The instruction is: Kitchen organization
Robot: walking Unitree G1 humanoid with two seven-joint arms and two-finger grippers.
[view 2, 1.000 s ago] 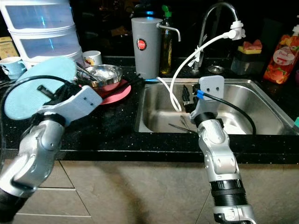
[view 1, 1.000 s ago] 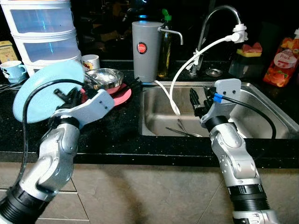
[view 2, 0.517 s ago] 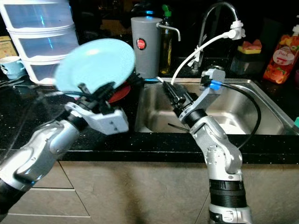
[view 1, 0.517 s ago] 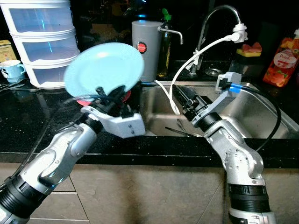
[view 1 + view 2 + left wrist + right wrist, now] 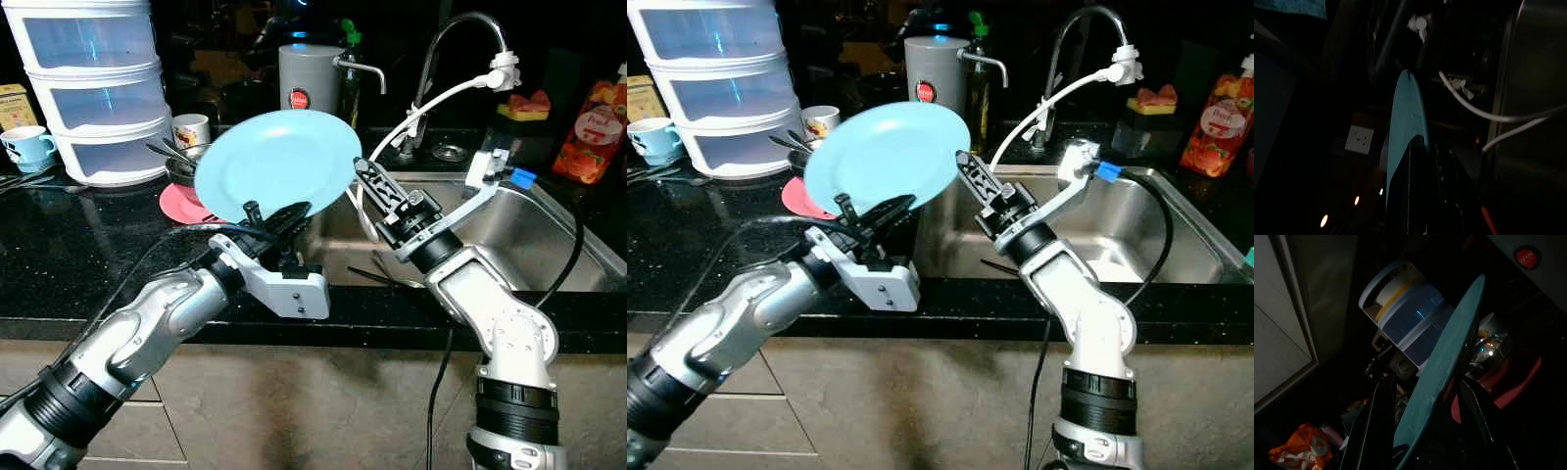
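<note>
L arm bent at the elbow, forearm reaching up over the worktop (image 5: 59, 245) edge; left gripper (image 5: 277, 217) pinches the lower rim of the plate (image 5: 277, 164), fingers closed on it. R arm comes up from below, wrist cocked toward the L; right gripper (image 5: 967, 168) has its two fingers spread apart w/ the plate's right rim sitting between them. In the right wrist view the plate edge (image 5: 1449, 357) runs up between the black fingers (image 5: 1374, 431), not visibly clamped.

Plate: 1, light blue, round, plain, held tilted nearly upright above the worktop edge, face toward the robot.

Beyond the grippers: sink (image 5: 549, 235) behind the R one, 1 pink plate (image 5: 181, 203) w/ a metal bowl (image 5: 181, 168) behind the L. Farther back: 2 mugs (image 5: 24, 147) (image 5: 191, 129), 1 stacked drawer unit (image 5: 88, 88), 1 grey canister (image 5: 310, 80), 1 tap (image 5: 460, 49).
</note>
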